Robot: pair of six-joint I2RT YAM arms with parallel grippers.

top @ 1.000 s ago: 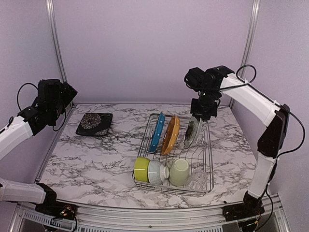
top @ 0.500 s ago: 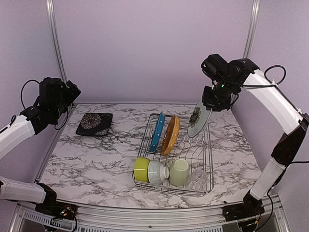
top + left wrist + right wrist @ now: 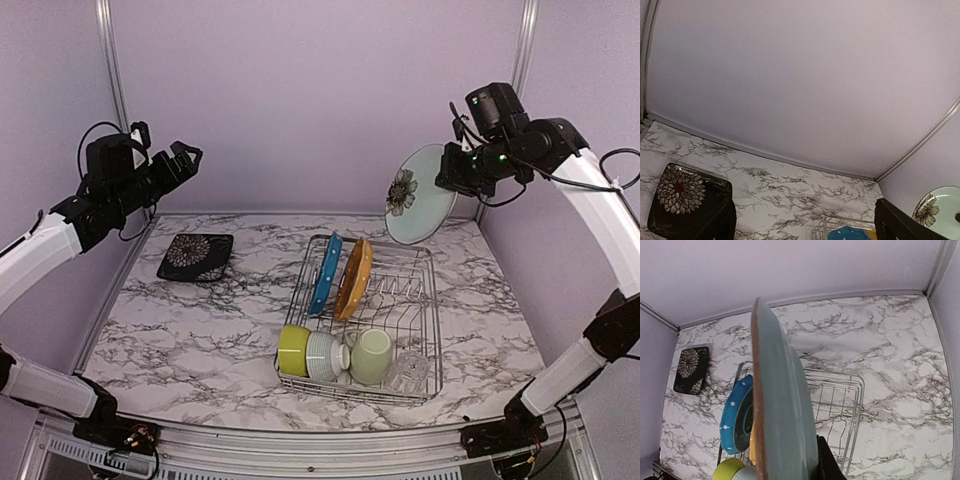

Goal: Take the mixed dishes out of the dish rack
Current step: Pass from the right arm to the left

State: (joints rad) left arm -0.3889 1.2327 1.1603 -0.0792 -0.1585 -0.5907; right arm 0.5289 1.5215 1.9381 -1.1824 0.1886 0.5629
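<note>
My right gripper [image 3: 452, 172] is shut on the rim of the pale grey-green plate [image 3: 420, 194], held high above the far right corner of the dish rack [image 3: 428, 300]. In the right wrist view the plate [image 3: 785, 405] stands edge-on against one finger [image 3: 829, 462]. The rack holds the blue dotted plate [image 3: 325, 272], orange plate [image 3: 353, 278], lime-green bowl [image 3: 293, 350], white ribbed bowl [image 3: 323, 356], pale green mug [image 3: 371, 356] and clear glass [image 3: 409, 371]. The black plate [image 3: 195, 256] lies flat on the table at far left. My left gripper [image 3: 180, 160] is open and empty, high above it.
The marble table [image 3: 200, 330] has purple walls at the back and sides, with metal posts [image 3: 112, 90] in the far corners. The left wrist view shows the black plate [image 3: 682, 200] below and the rack's far end with the blue plate [image 3: 847, 234].
My right gripper has lifted the pale grey-green plate out of the rack, up and to the right, turning its face outward. My left arm has risen and turned toward the middle.
</note>
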